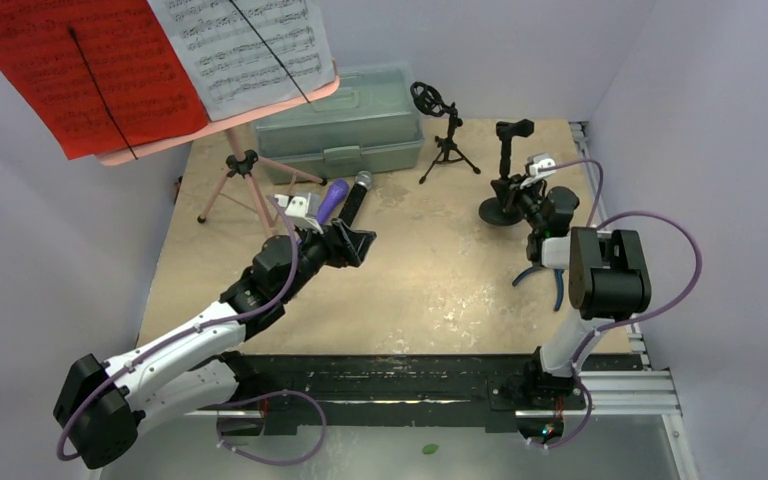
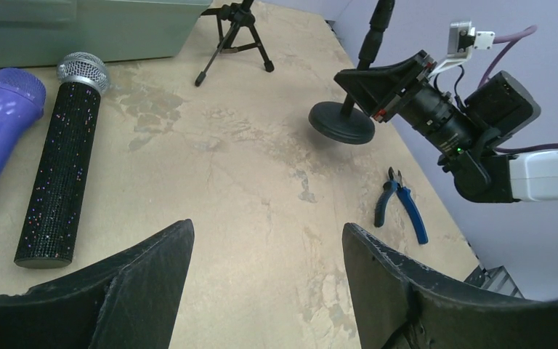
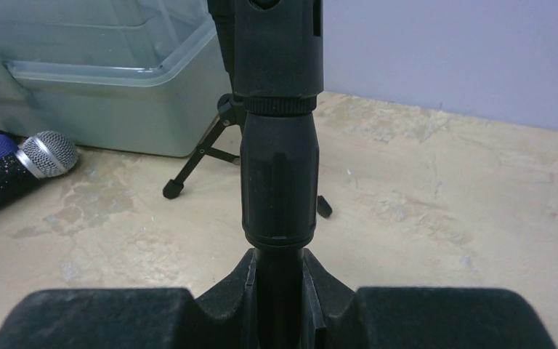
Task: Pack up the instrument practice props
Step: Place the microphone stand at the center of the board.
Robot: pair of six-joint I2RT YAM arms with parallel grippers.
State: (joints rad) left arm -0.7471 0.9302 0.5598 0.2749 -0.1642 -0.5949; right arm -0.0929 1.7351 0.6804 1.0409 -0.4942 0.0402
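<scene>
My left gripper (image 2: 269,240) hovers open over bare tabletop, nothing between its fingers. Just behind it lie the purple microphone (image 2: 0,131) and the black silver-headed microphone (image 2: 58,167), side by side in front of the case. My right gripper (image 3: 279,283) is shut on the post of the round-base mic mount (image 3: 279,167), just below the thick part of the stem. A small black tripod mic mount (image 1: 447,140) stands behind it. The pink tripod (image 1: 240,185) stands at the back left, and its tray carries red sheet music (image 1: 90,70) and white sheet music (image 1: 250,45).
A grey-green plastic case (image 1: 350,120) sits closed at the back centre. Blue-handled pliers (image 1: 550,280) lie on the table under my right arm, near the right edge. Walls close in the back and right sides.
</scene>
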